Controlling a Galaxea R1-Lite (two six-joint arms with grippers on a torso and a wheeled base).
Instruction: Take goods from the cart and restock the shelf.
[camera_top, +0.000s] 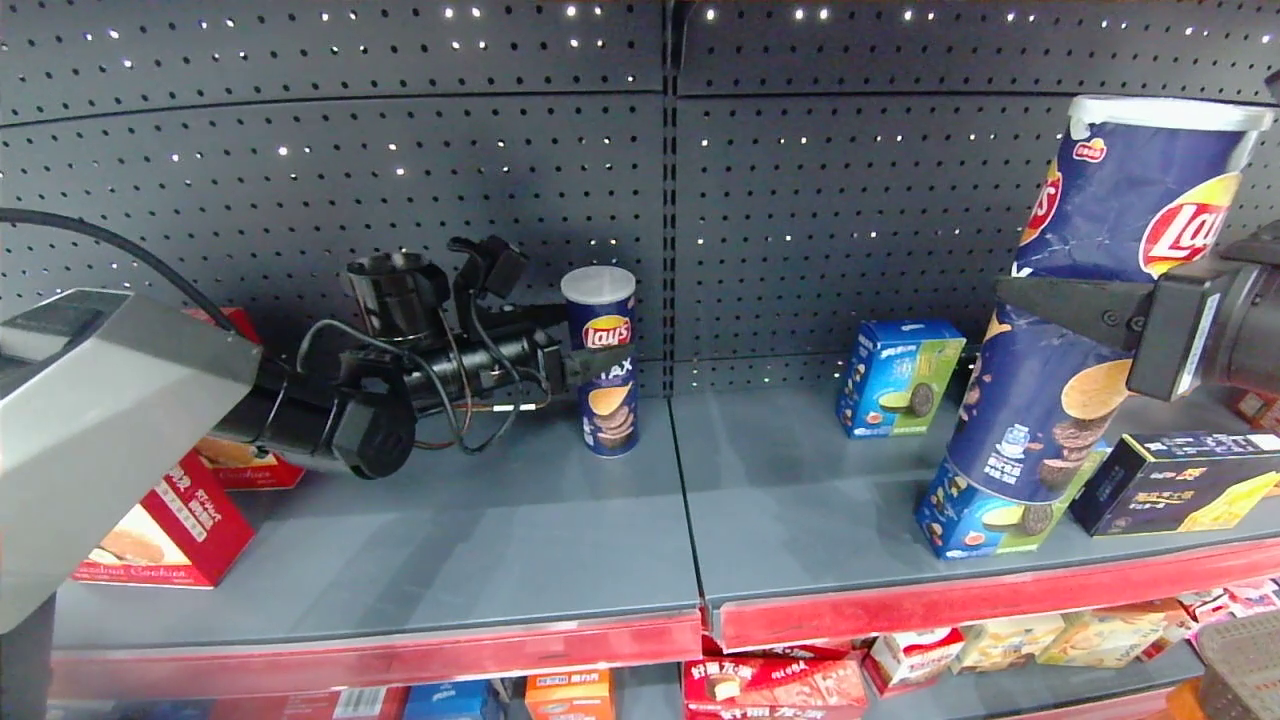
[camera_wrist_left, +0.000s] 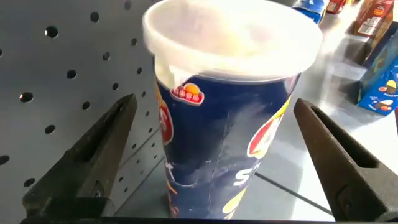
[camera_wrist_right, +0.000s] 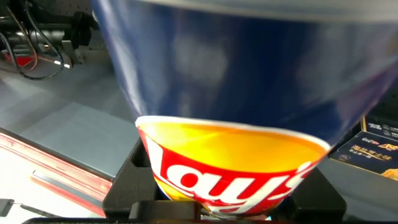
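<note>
A small blue chip can (camera_top: 605, 360) with a white lid stands upright at the back of the grey shelf (camera_top: 450, 540), against the pegboard. My left gripper (camera_top: 585, 365) is level with it and open. In the left wrist view its fingers (camera_wrist_left: 93, 155) flank the can (camera_wrist_left: 230, 118) with a gap on each side. At the right, my right gripper (camera_top: 1090, 300) is shut on a large blue chip can (camera_top: 1100, 300), held tilted above the shelf with its lid up. That can (camera_wrist_right: 249, 81) looms close over the right gripper (camera_wrist_right: 217, 199) in the right wrist view.
Red cookie boxes (camera_top: 165, 530) lie at the shelf's left end. A blue-green cookie box (camera_top: 898, 378) stands at the back right, another (camera_top: 985, 520) lies below the held can, and a dark box (camera_top: 1180, 480) sits beside it. Packed goods (camera_top: 770, 685) fill the lower shelf.
</note>
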